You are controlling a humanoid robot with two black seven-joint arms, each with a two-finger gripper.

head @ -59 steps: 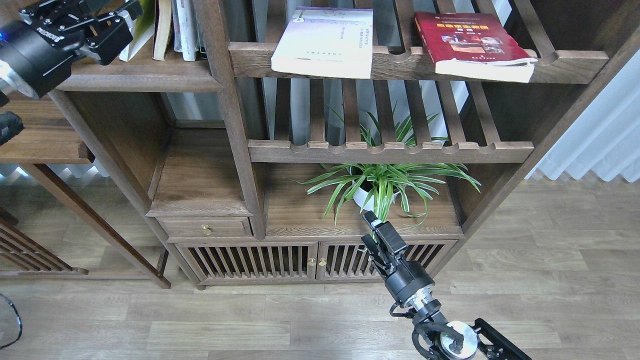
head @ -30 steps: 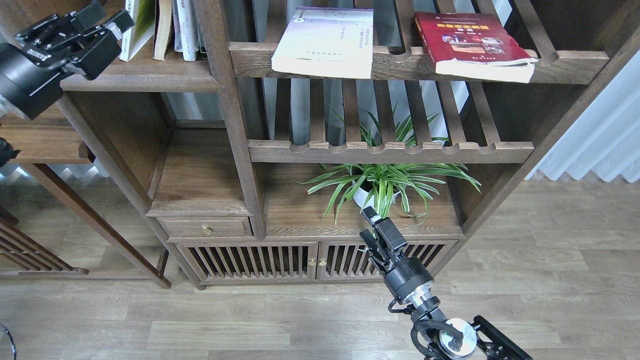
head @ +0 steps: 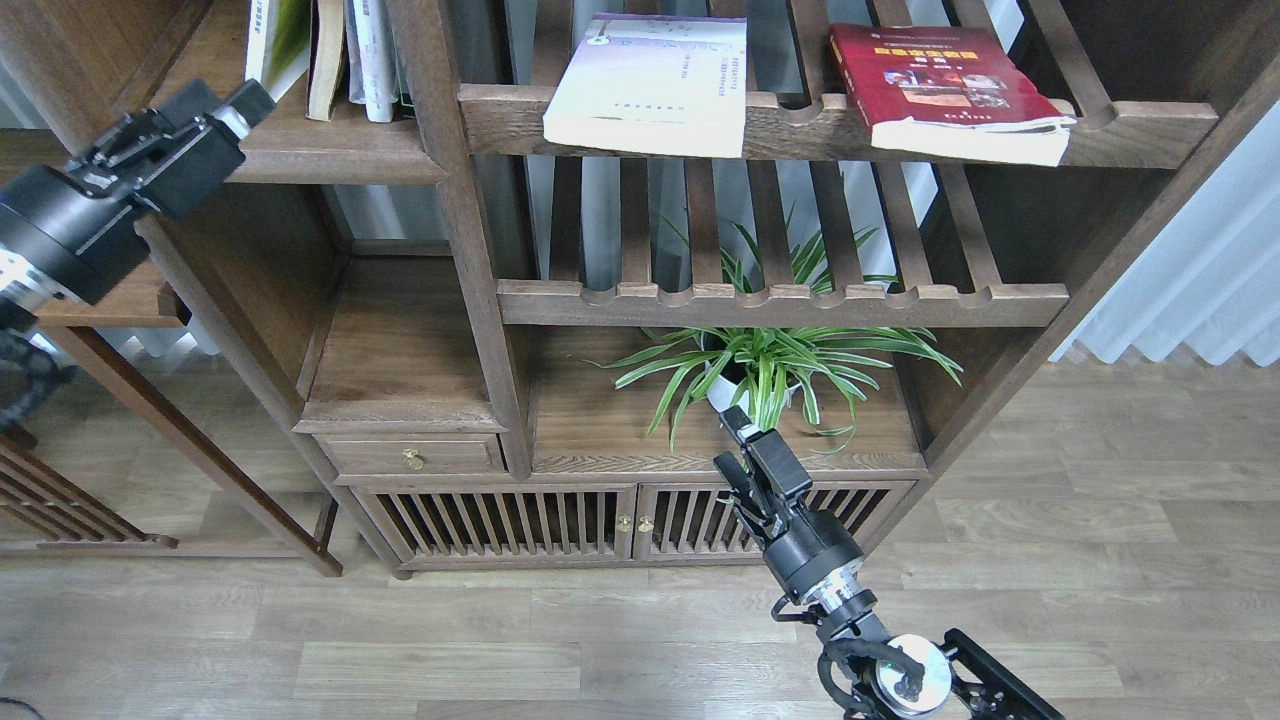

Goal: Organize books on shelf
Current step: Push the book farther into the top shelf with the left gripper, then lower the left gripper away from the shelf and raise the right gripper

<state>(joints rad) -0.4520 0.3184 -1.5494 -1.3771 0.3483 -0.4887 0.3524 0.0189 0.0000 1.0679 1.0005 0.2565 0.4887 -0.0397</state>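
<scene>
Wood is everywhere here: a big dark-brown bookcase with rough grain and thick smooth edges. Its shelf [head: 300, 160] at the top left is a flat solid board with a rounded front lip. Thin books stand upright on it, and the one on the left, the yellow-green book [head: 272, 40], leans a little. To the right is a slatted rack [head: 800, 130] with a wavy front rail. Two soft paper books lie flat on it, hanging over the rail: the pale lavender book [head: 650, 85] on the left and the dark red book [head: 945, 90] with small photos on the right. They lie well apart. Lower down a plant [head: 770, 365] with long striped leaves sits in a white pot.

The left pincer [head: 235, 105] is black and blocky. It is just in front of the shelf's lip, near the standing books, and holds nothing. I cannot tell if its fingers are apart. The right pincer [head: 745, 440] is low, near the plant's leaves. It holds nothing, and I cannot tell its gap.
</scene>
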